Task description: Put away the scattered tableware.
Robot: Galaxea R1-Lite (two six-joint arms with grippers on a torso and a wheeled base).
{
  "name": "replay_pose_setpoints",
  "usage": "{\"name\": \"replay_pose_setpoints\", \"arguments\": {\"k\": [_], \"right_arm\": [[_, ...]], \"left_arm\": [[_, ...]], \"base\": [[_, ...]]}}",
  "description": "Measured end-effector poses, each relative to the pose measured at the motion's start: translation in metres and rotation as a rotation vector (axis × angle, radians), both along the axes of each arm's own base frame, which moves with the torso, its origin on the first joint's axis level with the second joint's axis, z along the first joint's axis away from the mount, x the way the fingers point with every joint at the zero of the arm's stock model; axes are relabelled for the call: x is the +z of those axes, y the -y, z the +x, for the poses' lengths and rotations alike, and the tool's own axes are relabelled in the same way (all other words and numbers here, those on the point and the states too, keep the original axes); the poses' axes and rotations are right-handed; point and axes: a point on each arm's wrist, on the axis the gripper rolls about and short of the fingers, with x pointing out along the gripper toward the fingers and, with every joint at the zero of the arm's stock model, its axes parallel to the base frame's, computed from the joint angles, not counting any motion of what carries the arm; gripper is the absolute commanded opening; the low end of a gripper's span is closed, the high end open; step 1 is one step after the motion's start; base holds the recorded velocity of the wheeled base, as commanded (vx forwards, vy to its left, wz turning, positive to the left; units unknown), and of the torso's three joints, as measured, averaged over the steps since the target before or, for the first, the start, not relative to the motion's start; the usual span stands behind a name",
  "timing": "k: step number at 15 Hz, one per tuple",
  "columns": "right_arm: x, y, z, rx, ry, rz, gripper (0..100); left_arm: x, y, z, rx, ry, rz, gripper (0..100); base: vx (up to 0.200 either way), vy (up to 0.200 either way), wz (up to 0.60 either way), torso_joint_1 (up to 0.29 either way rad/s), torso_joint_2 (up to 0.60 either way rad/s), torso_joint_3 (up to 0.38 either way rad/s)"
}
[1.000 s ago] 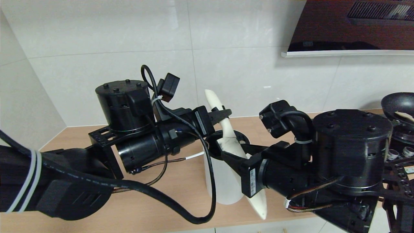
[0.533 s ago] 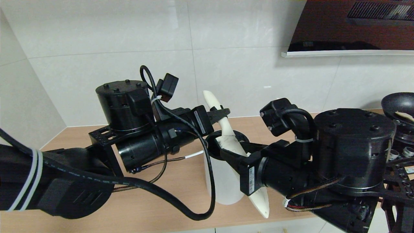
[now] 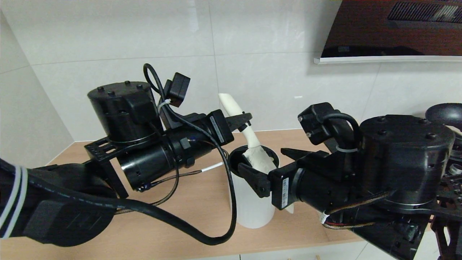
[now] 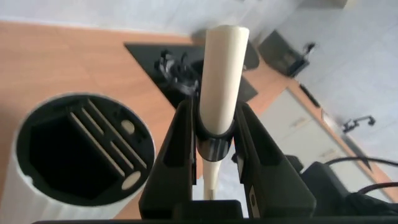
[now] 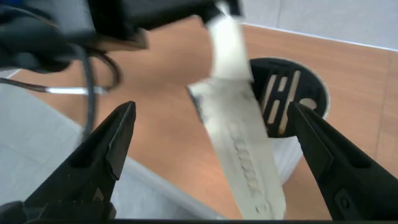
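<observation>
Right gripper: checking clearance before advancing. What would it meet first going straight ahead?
Probably the white knife that the left gripper holds, hanging between the right gripper's open fingers; the utensil holder lies beyond. Depth unclear.

- The far wall (image 3: 270,43) is of large pale tiles with thin joints; the light reflects softly on it;
- A light wooden countertop (image 3: 195,202) runs along this wall from left to right;
- A dark range hood (image 3: 389,29) hangs high at the far right;
- A black cooktop (image 4: 155,59) is set in the countertop; pale cabinet fronts (image 4: 298,124) with brass-coloured handles stand near it.
</observation>
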Motion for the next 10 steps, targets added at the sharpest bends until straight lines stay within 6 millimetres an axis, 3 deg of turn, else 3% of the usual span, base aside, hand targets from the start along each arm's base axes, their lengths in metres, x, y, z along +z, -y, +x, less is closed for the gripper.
{"name": "replay_pose_setpoints", "arguments": {"k": [6, 10], "right_arm": [[0.027, 0.035, 0.008, -0.102, 0.069, 0.042, 100], [0.032, 0.045, 0.011, -0.132, 0.085, 0.053, 100]], "left_arm": [[0.028, -0.033, -0.006, 0.122, 0.184, 0.044, 0], [0.034, -0.043, -0.007, 0.181, 0.363, 0.131, 0]], "base": [[0.000, 0.000, 0.00, 0.000, 0.00, 0.000], [0.000, 0.000, 0.00, 0.000, 0.00, 0.000]]}}
